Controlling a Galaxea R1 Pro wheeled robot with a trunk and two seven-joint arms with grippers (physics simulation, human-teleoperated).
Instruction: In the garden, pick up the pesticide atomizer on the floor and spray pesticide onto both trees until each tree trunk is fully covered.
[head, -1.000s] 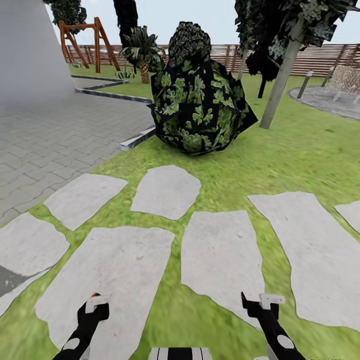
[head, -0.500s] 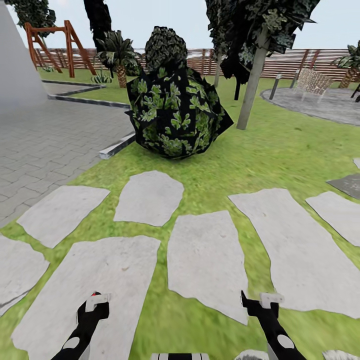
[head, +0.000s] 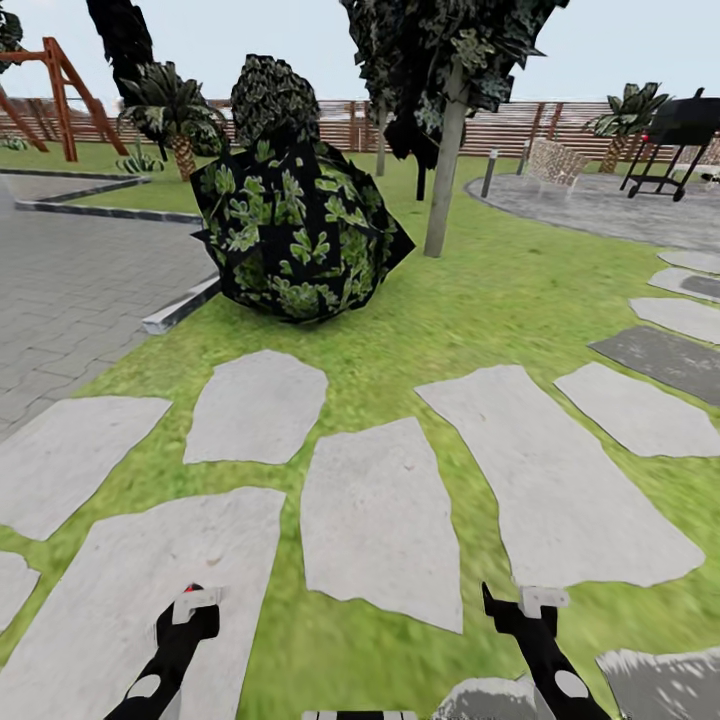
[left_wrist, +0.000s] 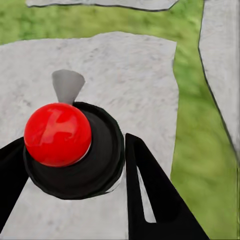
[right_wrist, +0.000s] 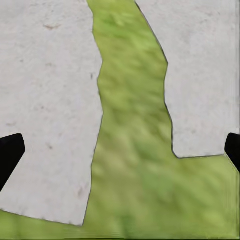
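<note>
left gripper (left_wrist: 90, 165): black fingers spread either side of a black round body topped with a red ball (left_wrist: 58, 134); contact with it not clear; cannot tell if pinching; head view shows gripper (head: 187, 612) low, above a stepping stone (head: 130, 590)
right gripper (right_wrist: 120, 150): jaws wide apart, only the two black fingertips (right_wrist: 10, 152) at the edges; nothing between them; grass seam and two paving slabs beneath; head view has it (head: 525, 607) over grass
wrist views vs head: wrist views give ground close-up; head view gives the whole garden
near ground: pale stepping stones (head: 375, 515) set in green lawn (head: 500, 300)
left side: grey brick paving (head: 70, 290) with a kerb
mid: broad-leaved dark bush (head: 295, 235) at the lawn edge; just right of it a pale grey-brown tree trunk (head: 443, 175), crown dark
far: slatted wooden fence (head: 520, 125); palm (head: 175, 120); swing frame (head: 55, 90); black grill (head: 680, 135) on a grey patio
pesticide atomizer: cannot tell where it is
</note>
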